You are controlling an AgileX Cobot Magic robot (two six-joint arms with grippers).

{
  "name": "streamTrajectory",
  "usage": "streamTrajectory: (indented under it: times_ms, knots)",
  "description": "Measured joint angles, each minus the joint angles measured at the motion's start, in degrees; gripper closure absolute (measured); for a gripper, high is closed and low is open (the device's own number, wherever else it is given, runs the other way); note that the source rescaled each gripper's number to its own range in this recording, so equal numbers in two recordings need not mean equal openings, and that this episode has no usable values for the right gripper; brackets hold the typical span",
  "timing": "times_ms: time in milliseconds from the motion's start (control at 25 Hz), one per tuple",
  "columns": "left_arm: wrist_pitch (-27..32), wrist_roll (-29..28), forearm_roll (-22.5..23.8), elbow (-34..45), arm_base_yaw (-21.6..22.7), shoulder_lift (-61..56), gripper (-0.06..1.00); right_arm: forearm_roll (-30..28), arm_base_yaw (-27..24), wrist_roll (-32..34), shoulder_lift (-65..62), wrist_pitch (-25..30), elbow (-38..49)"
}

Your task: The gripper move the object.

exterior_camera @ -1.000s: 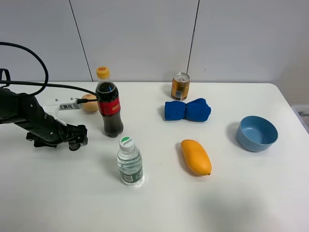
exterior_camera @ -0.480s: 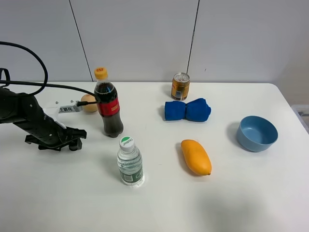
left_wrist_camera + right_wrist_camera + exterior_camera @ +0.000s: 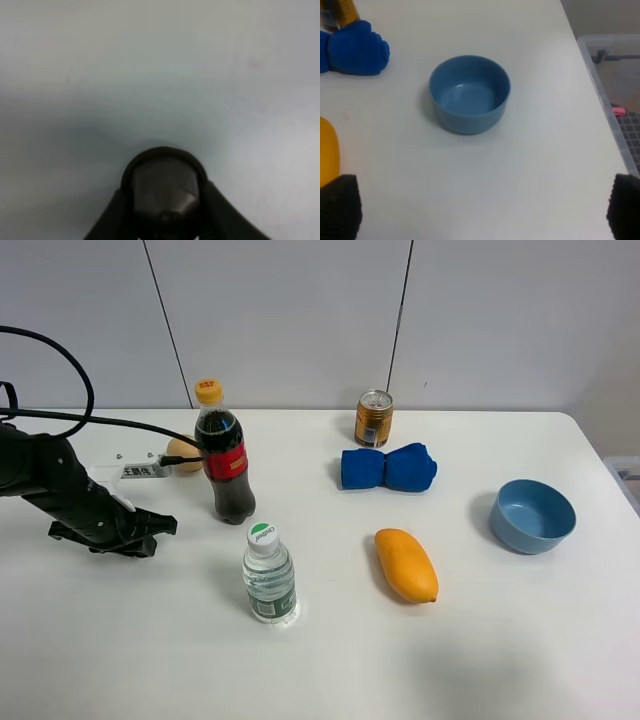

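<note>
My left gripper (image 3: 150,531) lies low over the table at the left, a little to the left of the cola bottle (image 3: 226,460). In the left wrist view its dark jaws close on both sides of the object (image 3: 164,186), a tiny dark round capsule-like piece pressed close to the camera over the white table. In the exterior view the object is hidden inside the jaws. My right gripper (image 3: 482,212) is open and empty, with one fingertip (image 3: 340,205) at each lower corner of its view, and it is out of the exterior view.
A beige egg-like ball (image 3: 182,453) lies behind the left arm. A water bottle (image 3: 269,574), mango (image 3: 406,564), blue cloth (image 3: 388,467), can (image 3: 373,418) and blue bowl (image 3: 532,515) (image 3: 469,93) stand on the table. A plastic bin (image 3: 615,75) sits past the right edge.
My left arm has barely moved along the table, and its jaws have closed. Nothing else has moved.
</note>
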Motion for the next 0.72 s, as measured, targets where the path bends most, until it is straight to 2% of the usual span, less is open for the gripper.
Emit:
streamTrajectory:
  times_ms: [320,440,560,720]
  knots:
    - [8.58,1.85,2.59,0.06,0.0,-15.38,0.94,0.0,0.0,0.0,0.0,0.0,0.0]
    - [13.06,5.21,3.05,0.07,-0.49,-22.76,0.94,-0.3,0.0,0.0,0.0,0.0,0.0]
    - [19.72,10.54,3.15,-1.89,-3.16,-28.4,0.94,0.0,0.0,0.0,0.0,0.0,0.0]
    - [29.63,13.35,3.27,-9.32,-9.64,-30.43,0.94,0.0,0.0,0.0,0.0,0.0,0.0]
